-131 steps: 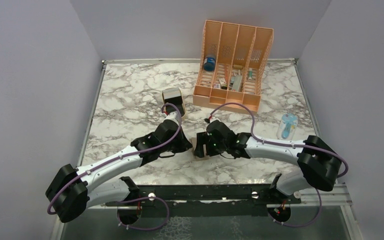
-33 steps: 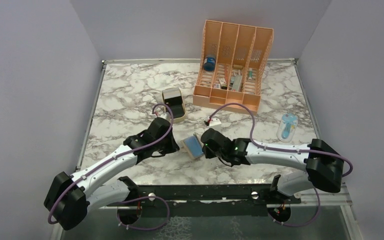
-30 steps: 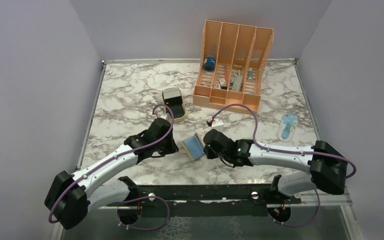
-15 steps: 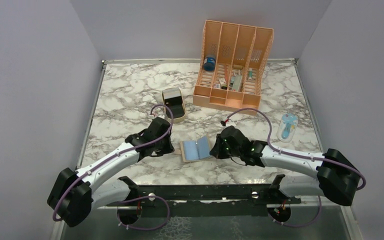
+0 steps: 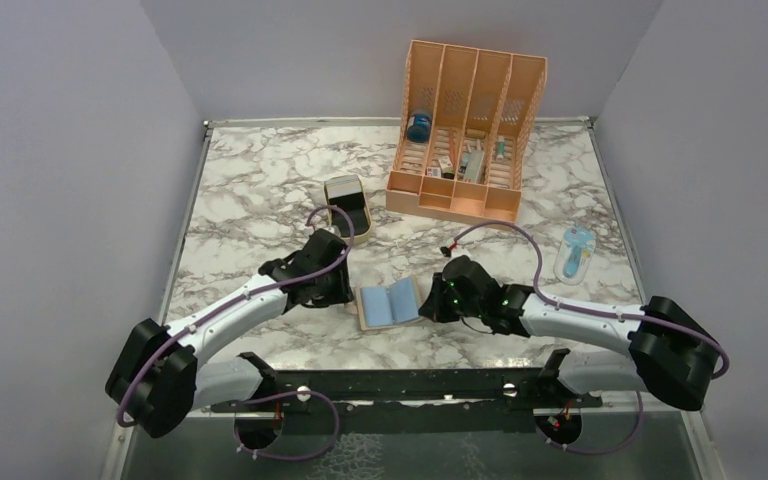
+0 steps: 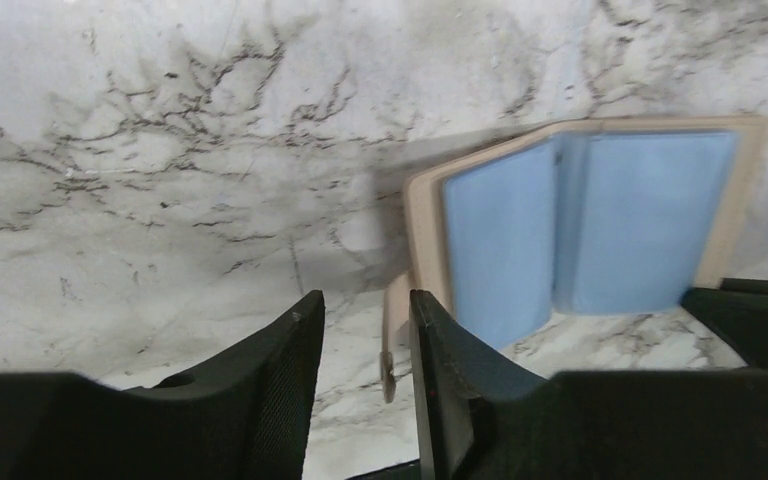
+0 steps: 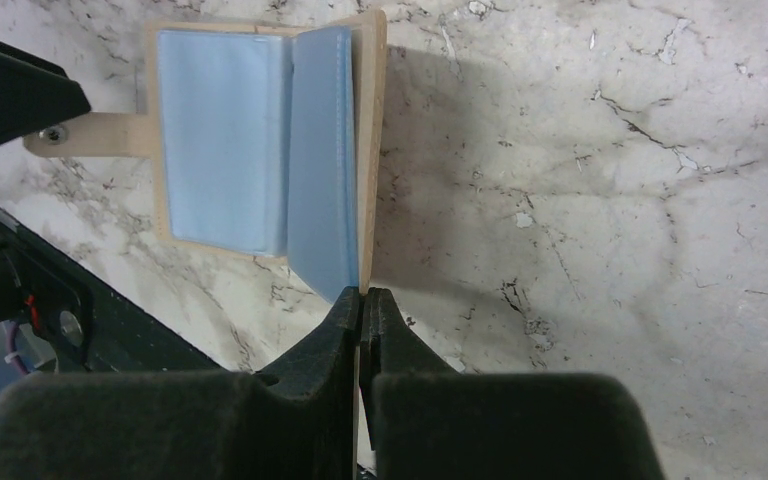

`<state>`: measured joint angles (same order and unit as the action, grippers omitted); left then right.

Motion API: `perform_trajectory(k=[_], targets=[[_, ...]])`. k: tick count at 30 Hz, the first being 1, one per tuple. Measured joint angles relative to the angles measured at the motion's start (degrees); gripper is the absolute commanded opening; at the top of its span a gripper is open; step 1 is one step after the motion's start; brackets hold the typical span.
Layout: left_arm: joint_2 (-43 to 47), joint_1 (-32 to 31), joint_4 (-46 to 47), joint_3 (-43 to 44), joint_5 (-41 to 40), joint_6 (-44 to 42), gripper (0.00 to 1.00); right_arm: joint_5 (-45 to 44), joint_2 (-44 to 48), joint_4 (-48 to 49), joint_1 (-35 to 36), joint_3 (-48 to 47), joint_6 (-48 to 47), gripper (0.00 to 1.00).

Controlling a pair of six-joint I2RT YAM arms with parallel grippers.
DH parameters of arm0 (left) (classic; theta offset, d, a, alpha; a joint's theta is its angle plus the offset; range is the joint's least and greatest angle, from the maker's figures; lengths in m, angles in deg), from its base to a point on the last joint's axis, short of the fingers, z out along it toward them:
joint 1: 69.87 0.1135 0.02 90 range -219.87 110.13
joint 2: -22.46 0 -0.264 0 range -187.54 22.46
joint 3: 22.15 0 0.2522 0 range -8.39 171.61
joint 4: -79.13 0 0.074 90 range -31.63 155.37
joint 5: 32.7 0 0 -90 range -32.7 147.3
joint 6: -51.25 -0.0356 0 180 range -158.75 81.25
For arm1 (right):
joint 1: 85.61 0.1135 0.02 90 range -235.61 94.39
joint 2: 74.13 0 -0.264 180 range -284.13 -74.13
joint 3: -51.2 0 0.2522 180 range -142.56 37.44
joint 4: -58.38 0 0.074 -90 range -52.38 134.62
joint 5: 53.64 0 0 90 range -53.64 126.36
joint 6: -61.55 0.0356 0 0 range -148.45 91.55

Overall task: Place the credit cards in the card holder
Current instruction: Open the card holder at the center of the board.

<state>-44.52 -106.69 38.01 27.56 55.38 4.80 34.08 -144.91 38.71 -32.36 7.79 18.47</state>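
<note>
Marble desk (image 5: 260,180) spread wide, the big orange organizer (image 5: 465,130) standing at its far side. Down front, between the two arms, the card holder (image 5: 388,303) lies open flat, blue pockets up. Right hand (image 7: 362,298) is pinched tight on the edge of its right cover. Left hand (image 6: 365,305) sits at the opposite side, fingers narrowly parted, gripping nothing, the little snap tab (image 6: 392,335) lying between them.
</note>
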Motion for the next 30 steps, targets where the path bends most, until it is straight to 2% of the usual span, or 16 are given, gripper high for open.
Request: perform_trajectory(k=[9, 12, 15, 16, 19, 23, 26, 30], targets=[[2.2, 0.0, 2.7, 5.1, 5.1, 1.4, 0.52, 0.2, -0.5, 0.0, 0.0, 0.3, 0.4, 0.01], [3.0, 0.0, 6.7, 4.7, 8.8, 2.7, 0.52, 0.2, -0.5, 0.0, 0.0, 0.3, 0.9, 0.01], [2.9, 0.0, 12.7, 2.3, 12.5, 3.8, 0.48, 0.2, -0.5, 0.0, 0.0, 0.3, 1.3, 0.01], [2.6, 0.0, 14.6, 1.1, 13.6, 4.1, 0.46, 0.2, -0.5, 0.0, 0.0, 0.4, 1.4, 0.02], [-0.3, 0.0, 19.1, -1.9, 15.8, 4.6, 0.41, 0.1, -0.6, -0.1, 0.0, 0.4, 1.8, 0.16], [-5.9, 0.0, 21.6, -3.8, 16.7, 4.4, 0.41, -0.8, -0.7, -3.7, 0.0, -0.4, 2.2, 0.31], [-7.3, 0.0, 22.2, -4.0, 16.7, 4.0, 0.41, -1.4, -0.4, -9.0, 0.0, -3.4, 1.9, 0.36], [-7.4, 0.0, 24.7, -4.0, 17.0, 3.7, 0.41, -1.0, 2.2, -12.9, 0.0, -8.7, 1.2, 0.37]])
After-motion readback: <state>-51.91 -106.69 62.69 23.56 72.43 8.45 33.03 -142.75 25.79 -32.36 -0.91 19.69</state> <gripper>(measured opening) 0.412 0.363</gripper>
